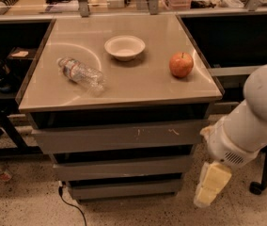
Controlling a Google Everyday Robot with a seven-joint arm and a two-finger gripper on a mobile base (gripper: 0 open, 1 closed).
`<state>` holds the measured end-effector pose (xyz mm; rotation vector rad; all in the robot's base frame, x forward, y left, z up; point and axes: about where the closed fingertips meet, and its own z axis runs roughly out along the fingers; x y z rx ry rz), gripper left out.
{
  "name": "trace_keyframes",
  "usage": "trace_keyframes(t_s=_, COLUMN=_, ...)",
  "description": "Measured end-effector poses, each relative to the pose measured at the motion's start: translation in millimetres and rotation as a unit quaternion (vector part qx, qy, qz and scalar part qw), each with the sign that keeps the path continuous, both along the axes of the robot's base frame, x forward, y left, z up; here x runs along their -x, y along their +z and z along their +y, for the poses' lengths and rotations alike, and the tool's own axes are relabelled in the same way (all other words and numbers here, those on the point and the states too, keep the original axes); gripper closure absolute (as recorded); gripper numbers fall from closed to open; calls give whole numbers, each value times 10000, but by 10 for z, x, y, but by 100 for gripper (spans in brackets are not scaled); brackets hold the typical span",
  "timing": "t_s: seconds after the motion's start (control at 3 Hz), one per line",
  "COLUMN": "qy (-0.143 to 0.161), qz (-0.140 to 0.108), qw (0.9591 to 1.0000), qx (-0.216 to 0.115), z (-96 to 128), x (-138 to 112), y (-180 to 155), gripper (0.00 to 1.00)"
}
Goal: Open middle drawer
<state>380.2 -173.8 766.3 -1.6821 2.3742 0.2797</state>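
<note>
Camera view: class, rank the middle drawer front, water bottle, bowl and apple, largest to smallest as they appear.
1. middle drawer front
2. water bottle and bowl, too alike to rank
3. apple
The gripper hangs low, right of the drawers.

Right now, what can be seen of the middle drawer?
The middle drawer is a plain grey front with no handle, looking like painted metal, set between the wider top drawer front and the narrower bottom drawer front, with dark gaps above and below. It looks shut; no tray shows. Nothing touches it: the gripper hangs low to its right, apart from it.
</note>
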Motion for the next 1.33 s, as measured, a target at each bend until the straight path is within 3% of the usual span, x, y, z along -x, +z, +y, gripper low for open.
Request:
trace_keyframes(t_s=0.33, qy=89, qz=414, qw=9990, qx=-135, z=247, x=229, y=-701, gripper=0)
trace_keyframes(t_s=0.67, qy=89, qz=414, qw=9990, qx=-135, z=248, x=228, y=-704, gripper=0)
trace_keyframes(t_s=1.0, qy=99, qz=526, qw=9985, qx=-147, z=386, x=118, y=-1093, gripper=0)
trace_keyframes(t_s=1.33, qy=-225, qz=486, qw=9984, qx=-196, z=509, x=-167, y=-1575, gripper=0)
